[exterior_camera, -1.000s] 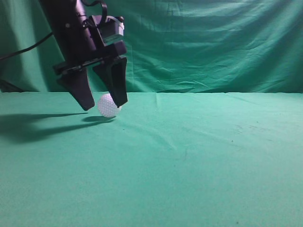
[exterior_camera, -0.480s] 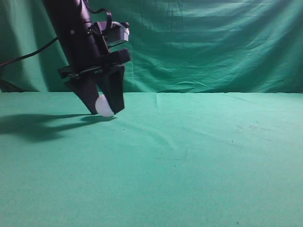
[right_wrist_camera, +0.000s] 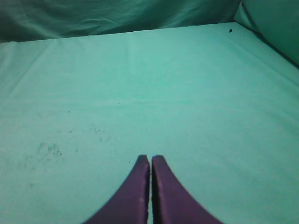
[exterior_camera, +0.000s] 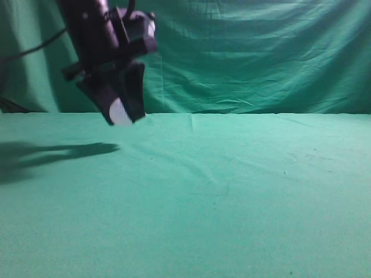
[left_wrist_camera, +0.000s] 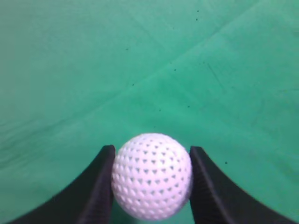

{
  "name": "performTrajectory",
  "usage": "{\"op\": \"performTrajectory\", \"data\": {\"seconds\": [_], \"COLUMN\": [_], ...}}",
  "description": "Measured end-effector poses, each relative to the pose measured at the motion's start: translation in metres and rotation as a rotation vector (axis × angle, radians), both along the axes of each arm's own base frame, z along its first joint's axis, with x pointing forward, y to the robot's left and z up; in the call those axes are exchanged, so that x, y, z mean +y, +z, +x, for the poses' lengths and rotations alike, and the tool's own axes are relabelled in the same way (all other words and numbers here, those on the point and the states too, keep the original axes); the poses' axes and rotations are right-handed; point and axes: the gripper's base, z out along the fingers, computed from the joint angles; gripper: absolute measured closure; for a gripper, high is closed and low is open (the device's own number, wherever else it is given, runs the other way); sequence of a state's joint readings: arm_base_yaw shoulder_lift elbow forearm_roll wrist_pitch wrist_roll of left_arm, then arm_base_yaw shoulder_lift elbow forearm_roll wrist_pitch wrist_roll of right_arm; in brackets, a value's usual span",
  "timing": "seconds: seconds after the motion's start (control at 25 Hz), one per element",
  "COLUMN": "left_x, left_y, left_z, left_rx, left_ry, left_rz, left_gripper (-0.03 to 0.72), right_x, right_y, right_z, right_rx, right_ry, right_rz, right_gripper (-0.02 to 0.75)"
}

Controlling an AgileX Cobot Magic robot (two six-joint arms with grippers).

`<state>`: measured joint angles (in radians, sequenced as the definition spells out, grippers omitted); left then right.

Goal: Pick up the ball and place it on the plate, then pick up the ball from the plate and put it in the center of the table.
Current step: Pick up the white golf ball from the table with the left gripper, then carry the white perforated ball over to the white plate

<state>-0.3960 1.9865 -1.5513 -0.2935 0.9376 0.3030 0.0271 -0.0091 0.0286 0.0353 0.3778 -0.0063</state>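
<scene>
The white dimpled ball (exterior_camera: 119, 113) sits between the black fingers of my left gripper (exterior_camera: 120, 116), which is shut on it and holds it clear above the teal-green table (exterior_camera: 232, 191) at the back left. The left wrist view shows the ball (left_wrist_camera: 152, 176) pinched between both fingers of the left gripper (left_wrist_camera: 152, 161). My right gripper (right_wrist_camera: 150, 161) is shut and empty over bare cloth; it does not show in the exterior view. No plate is in view.
A draped green backdrop curtain (exterior_camera: 261, 52) hangs behind the table. The left arm's shadow (exterior_camera: 58, 153) lies on the cloth at the left. A black cable (exterior_camera: 29, 52) runs off to the left.
My left gripper closed on the ball where it lay on the cloth, then lifted it up and slightly left, off the table.
</scene>
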Motion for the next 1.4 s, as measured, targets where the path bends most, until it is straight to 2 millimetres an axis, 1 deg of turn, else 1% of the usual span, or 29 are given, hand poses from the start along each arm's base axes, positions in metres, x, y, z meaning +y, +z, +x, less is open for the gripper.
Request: {"op": "performTrajectory", "data": {"seconds": [0.12,0.2,0.24,0.4,0.52,0.6,0.68,0.72,0.92,1.04,1.2,1.32,1.4], "left_x": [0.017,0.036,0.065,0.127,0.163,0.179,0.191,0.194,0.202,0.206,0.211,0.218,0.223], "left_y": [0.029,0.048,0.063,0.092,0.110,0.114,0.106,0.098,0.050,0.031,0.021,0.014,0.006], "left_z": [-0.007,-0.010,-0.010,-0.016,-0.024,-0.031,-0.037,-0.042,-0.057,-0.060,-0.062,-0.058,-0.055], "left_rx": [-0.009,-0.016,-0.011,-0.027,-0.076,-0.092,-0.083,-0.068,-0.016,-0.045,-0.087,-0.099,-0.080], "left_ry": [0.063,0.131,0.219,0.374,0.481,0.533,0.571,0.582,0.604,0.621,0.635,0.655,0.677], "left_rz": [0.012,0.013,0.017,0.035,0.074,0.102,0.115,0.121,0.155,0.189,0.245,0.286,0.291], "left_gripper": [0.373,0.373,0.373,0.373,0.373,0.373,0.373,0.373,0.373,0.373,0.373,0.373,0.373], "right_x": [0.000,0.000,0.000,0.000,0.000,0.000,0.000,0.000,0.000,0.000,0.000,0.000,0.000], "right_y": [0.000,0.000,0.000,0.000,0.000,0.000,0.000,0.000,0.000,0.000,0.000,0.000,0.000], "right_z": [0.000,0.000,0.000,0.000,0.000,0.000,0.000,0.000,0.000,0.000,0.000,0.000,0.000], "right_rx": [0.000,0.000,0.000,0.000,0.000,0.000,0.000,0.000,0.000,0.000,0.000,0.000,0.000], "right_ry": [0.000,0.000,0.000,0.000,0.000,0.000,0.000,0.000,0.000,0.000,0.000,0.000,0.000], "right_rz": [0.000,0.000,0.000,0.000,0.000,0.000,0.000,0.000,0.000,0.000,0.000,0.000,0.000], "right_gripper": [0.738,0.738,0.738,0.738,0.738,0.738,0.738,0.738,0.738,0.738,0.738,0.738,0.738]}}
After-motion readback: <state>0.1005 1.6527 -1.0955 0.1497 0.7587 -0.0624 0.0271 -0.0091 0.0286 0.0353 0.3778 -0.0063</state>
